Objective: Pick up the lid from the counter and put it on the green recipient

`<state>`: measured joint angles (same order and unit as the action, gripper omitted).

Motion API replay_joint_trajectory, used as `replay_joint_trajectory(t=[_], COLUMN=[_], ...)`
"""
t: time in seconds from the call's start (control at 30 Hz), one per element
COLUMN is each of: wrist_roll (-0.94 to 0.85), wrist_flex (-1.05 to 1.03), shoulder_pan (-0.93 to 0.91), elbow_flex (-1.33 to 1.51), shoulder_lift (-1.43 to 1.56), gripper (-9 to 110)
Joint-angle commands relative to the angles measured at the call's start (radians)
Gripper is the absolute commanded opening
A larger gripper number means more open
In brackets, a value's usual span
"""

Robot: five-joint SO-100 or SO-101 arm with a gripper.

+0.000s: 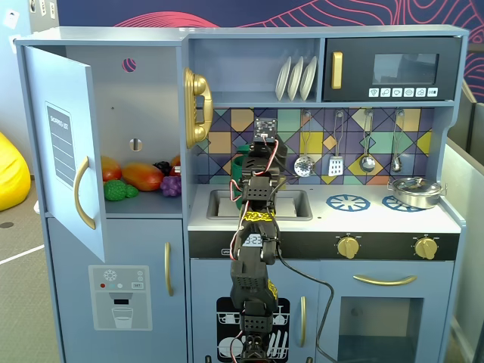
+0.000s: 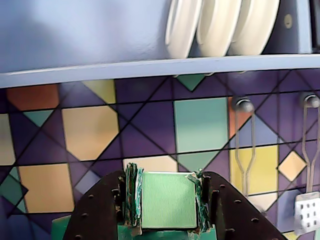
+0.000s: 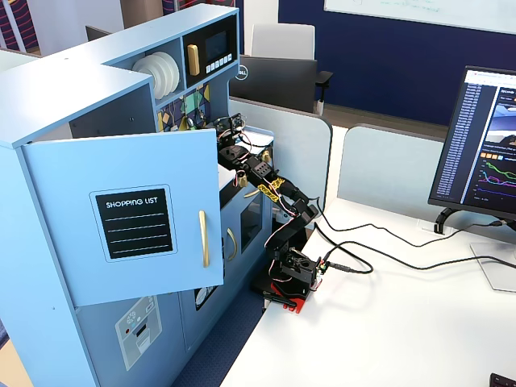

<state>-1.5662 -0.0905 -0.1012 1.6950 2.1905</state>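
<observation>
In the wrist view my gripper (image 2: 167, 175) is shut on a light-green block, the knob of the lid (image 2: 167, 202). A strip of green shows under the jaws at the bottom edge. The gripper faces the tiled back wall, raised above the counter. In a fixed view the gripper (image 1: 261, 162) is over the back of the sink, and the dark-green recipient (image 1: 240, 171) stands right behind it, mostly hidden by the arm. The lid is hidden there. The white counter (image 1: 325, 221) runs to the right. In the side fixed view the gripper (image 3: 228, 141) reaches into the kitchen.
A silver pot (image 1: 414, 190) sits on the right burner and a blue burner ring (image 1: 347, 202) is bare. Utensils (image 1: 336, 162) hang on the back wall, with plates (image 1: 296, 77) on the shelf above. The fridge door (image 1: 64, 144) stands open at the left, beside a yellow phone (image 1: 197, 106).
</observation>
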Motion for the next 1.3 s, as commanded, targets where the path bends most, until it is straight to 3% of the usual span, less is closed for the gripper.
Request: replay_joint_trajectory(t=[0.0, 0.53, 0.93, 1.27], wrist_roll=[-0.011, -0.02, -0.041, -0.043], wrist_flex=[0.048, 0.021, -0.135, -0.127], shoulder_pan=[0.012, 0.049, 0.008, 0.014], elbow_flex=[-0.109, 0.075, 0.256, 0.233], shoulder_lift=[-0.014, 0.087, 0.221, 0.189], gripper=[0, 0, 0, 0])
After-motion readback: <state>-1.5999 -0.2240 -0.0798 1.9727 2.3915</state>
